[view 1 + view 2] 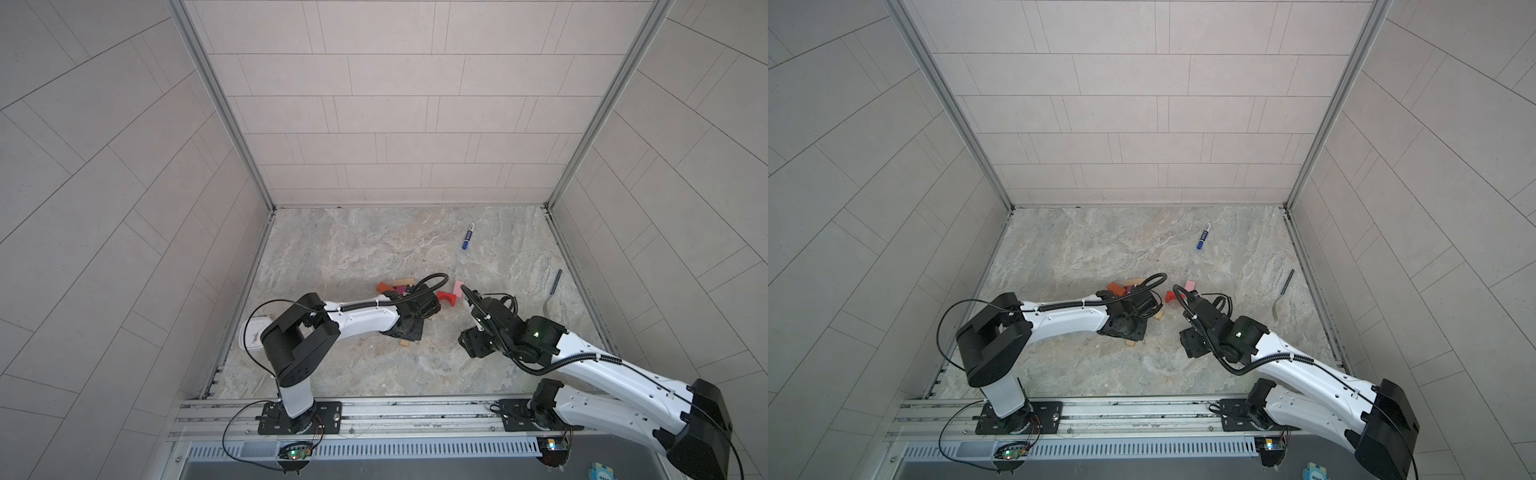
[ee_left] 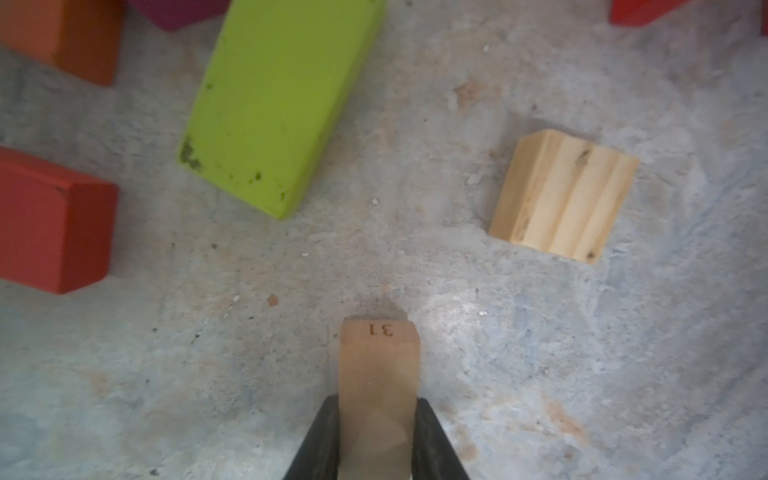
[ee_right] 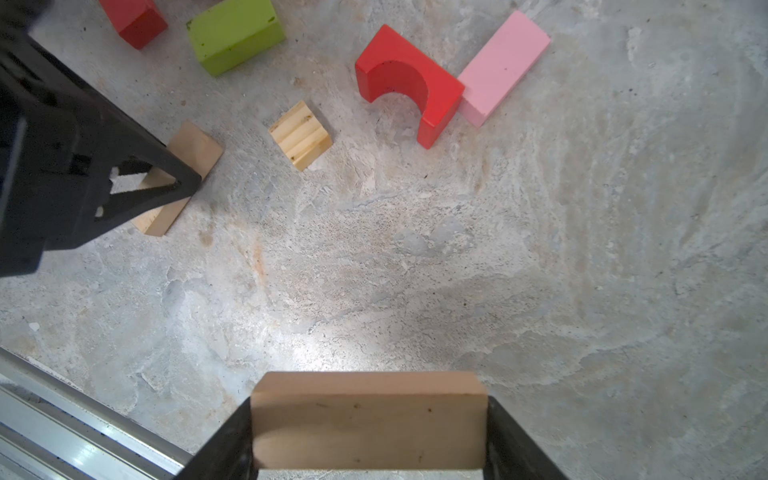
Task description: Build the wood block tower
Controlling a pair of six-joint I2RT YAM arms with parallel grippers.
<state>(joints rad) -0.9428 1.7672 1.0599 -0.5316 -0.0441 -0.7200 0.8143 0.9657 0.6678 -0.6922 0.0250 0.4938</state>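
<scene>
Tan wood is filling both grips: the left end effector (image 2: 376,401) is clamping the numbered plank (image 2: 378,361) by its narrow sides, with the plank's long axis running straight out ahead of the fingers and its body appearing to lie flat on the counter (image 3: 415,270); the right end effector (image 3: 370,399) is gripping the wide plank (image 3: 370,419) crosswise, long axis spanning from finger to finger, seemingly raised clear of the surface; just past the numbered plank's tip and off to one side, the small tan block (image 2: 563,195) is lying alone, with the lime-green brick (image 2: 274,104) and the red cube (image 2: 54,220) lying near it; farther out, the red arch (image 3: 409,83) is touching the pink brick (image 3: 503,66); no stack is standing yet, so I am judging the left arm, nearer the loose cluster, to be readying a first piece, with the bare counter between the arms offering the likeliest base spot.
</scene>
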